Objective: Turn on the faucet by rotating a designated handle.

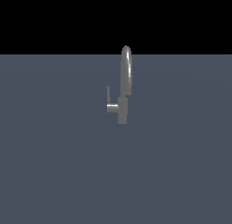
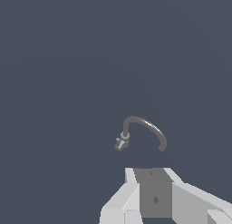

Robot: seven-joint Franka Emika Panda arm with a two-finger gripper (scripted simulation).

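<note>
Our claw (image 2: 152, 191) hangs open and empty, well apart from the faucet (image 1: 124, 85); we risk catching the spout (image 2: 147, 126) instead of the small handle (image 1: 110, 103).

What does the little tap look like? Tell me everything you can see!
The faucet is small, grey and shiny like metal. It has a tall, thin arched spout, a short round body, and an L-shaped handle sticking out toward the exterior view's left, its bar pointing up. It stands upright on the flat grey floor. Nothing touches it.
</note>
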